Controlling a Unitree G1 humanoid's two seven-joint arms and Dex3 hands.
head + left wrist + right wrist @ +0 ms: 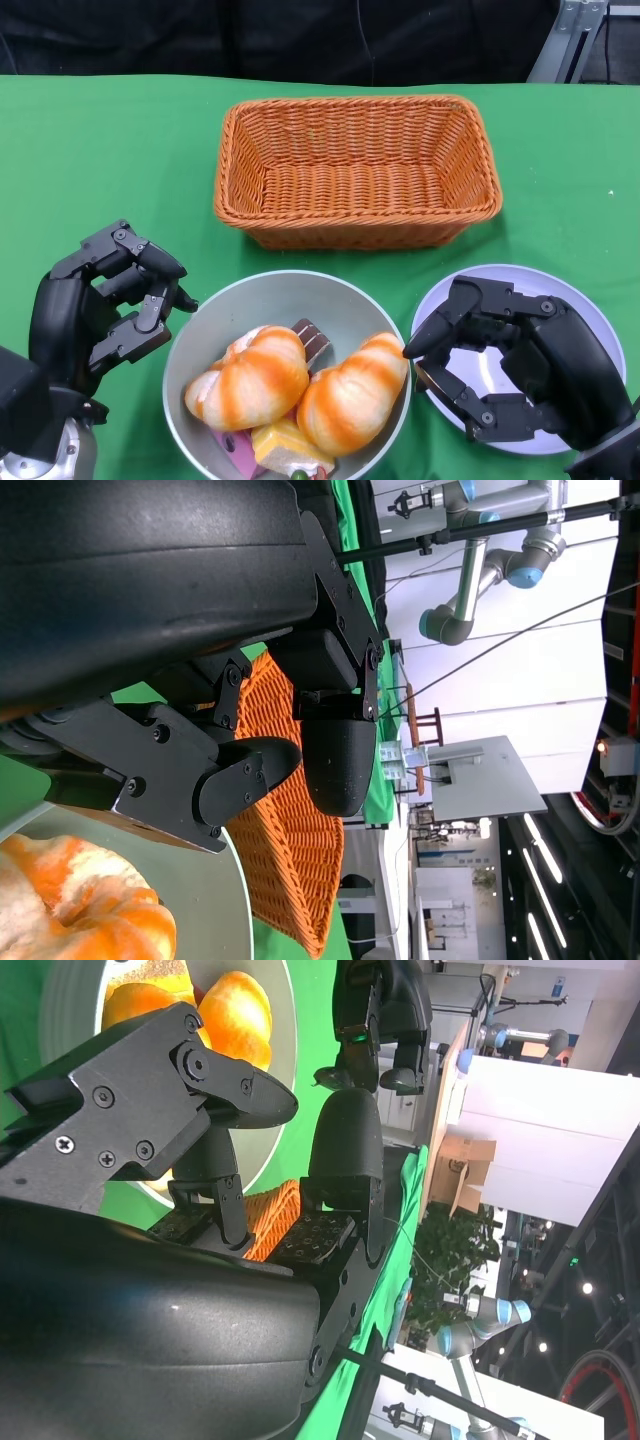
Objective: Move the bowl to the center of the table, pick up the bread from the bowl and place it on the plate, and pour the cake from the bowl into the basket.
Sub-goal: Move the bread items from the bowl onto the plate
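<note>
Both hands hover low over the green desk (100, 150), one on each side of the grey bowl (265, 295), and neither holds anything. The left hand (105, 300) sits just beside the bowl's left rim, palm turned toward it, its fingers (150, 262) curled nearly shut, tips close to the rim but not touching. The right hand (510, 370) hangs above the lavender plate (600, 330), which lies just right of the bowl; its fingers (440, 330) are bent and nearly closed, the upper ones reaching toward the bowl's right edge near one of the bread rolls.

The bowl sits near the front edge of the desk. Inside it are two orange-striped bread rolls (250, 375), side by side, with a brown slice of cake (312, 340) wedged between them and a yellow-and-pink cake piece (285, 445) at the front. The woven orange basket (355, 230) stands behind the bowl, toward the middle of the desk.
</note>
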